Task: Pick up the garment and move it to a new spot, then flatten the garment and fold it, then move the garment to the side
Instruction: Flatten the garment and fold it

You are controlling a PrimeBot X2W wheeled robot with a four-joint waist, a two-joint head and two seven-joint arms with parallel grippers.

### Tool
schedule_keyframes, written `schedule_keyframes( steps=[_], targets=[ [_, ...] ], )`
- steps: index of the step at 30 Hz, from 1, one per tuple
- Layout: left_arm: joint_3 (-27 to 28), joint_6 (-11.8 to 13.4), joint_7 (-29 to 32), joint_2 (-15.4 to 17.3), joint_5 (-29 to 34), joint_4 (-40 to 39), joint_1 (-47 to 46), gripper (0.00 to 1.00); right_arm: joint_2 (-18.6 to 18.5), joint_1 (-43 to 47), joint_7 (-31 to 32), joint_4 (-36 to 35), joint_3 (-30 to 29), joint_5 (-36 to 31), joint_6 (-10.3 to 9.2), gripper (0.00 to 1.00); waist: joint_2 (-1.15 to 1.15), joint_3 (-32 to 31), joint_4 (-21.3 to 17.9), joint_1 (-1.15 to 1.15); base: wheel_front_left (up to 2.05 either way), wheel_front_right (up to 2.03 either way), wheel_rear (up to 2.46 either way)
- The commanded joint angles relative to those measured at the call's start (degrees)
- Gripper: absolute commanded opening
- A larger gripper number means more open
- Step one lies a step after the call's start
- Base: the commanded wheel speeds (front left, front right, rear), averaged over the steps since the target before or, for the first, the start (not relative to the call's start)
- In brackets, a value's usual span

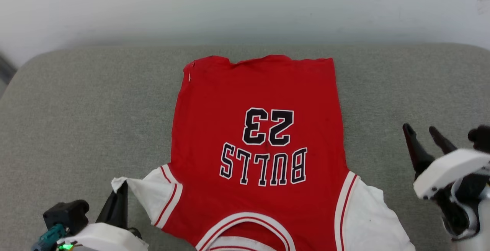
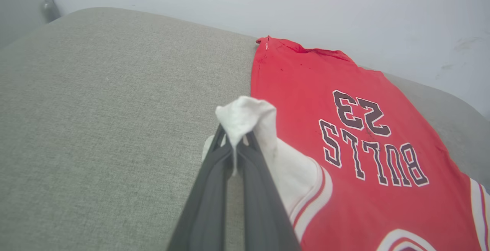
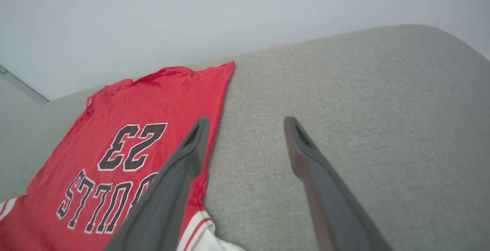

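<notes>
Red garment (image 1: 256, 128) lies flat, numerals up, white sleeves showing.

Collar end of the garment (image 1: 250, 90) beyond head view's bottom edge

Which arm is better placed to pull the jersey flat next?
Left. The left gripper is shut on the jersey's white shoulder flap, so it can probably pull it flat; the right gripper hangs open over the cushion beside it, holding nothing.
</notes>
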Motion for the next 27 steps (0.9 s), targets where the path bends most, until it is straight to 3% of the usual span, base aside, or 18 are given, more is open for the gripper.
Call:
schedule_keyframes(
  steps=[1, 6, 13, 19, 27],
  targets=[
    [0.0, -0.3, -0.3, 0.2, 0.6, -0.8, -1.6, 0.0, -0.5, -3.6, 0.7, 2.3, -0.5, -0.1, -0.04, 1.0, 0.0, 3.3, 1.5, 0.0, 0.0, 0.0, 0.0],
    [-1.1, -1.7, -1.0, -0.8, 2.3, -3.0, -6.8, 0.0, -3.0, -19.7, 5.9, 14.0, -2.2, 0.3, -0.04, 1.0, 0.0, 10.1, 5.2, 0.0, 0.0, 0.0, 0.0],
    [-3.1, -4.7, -2.4, -2.7, 4.5, -5.1, -13.5, 0.0, -6.5, -38.8, 19.6, 27.3, -4.4, -3.4, -0.04, 1.0, 0.0, 19.0, 10.4, 0.0, 0.0, 0.0, 0.0],
    [-4.6, -6.4, -2.9, -3.5, 6.0, -6.9, -16.7, 0.0, -7.1, -49.9, 27.7, 31.8, -6.2, -8.0, -0.04, 1.0, 0.0, 24.4, 13.2, 0.0, 0.0, 0.0, 0.0],
    [-5.0, -7.6, -3.6, -4.6, 6.1, -6.7, -18.9, 0.0, -6.2, -57.0, 30.0, 35.0, -7.5, -12.5, -0.03, 1.0, 0.0, 29.3, 15.1, 0.0, 0.0, 0.0, 0.0]
  ],
)
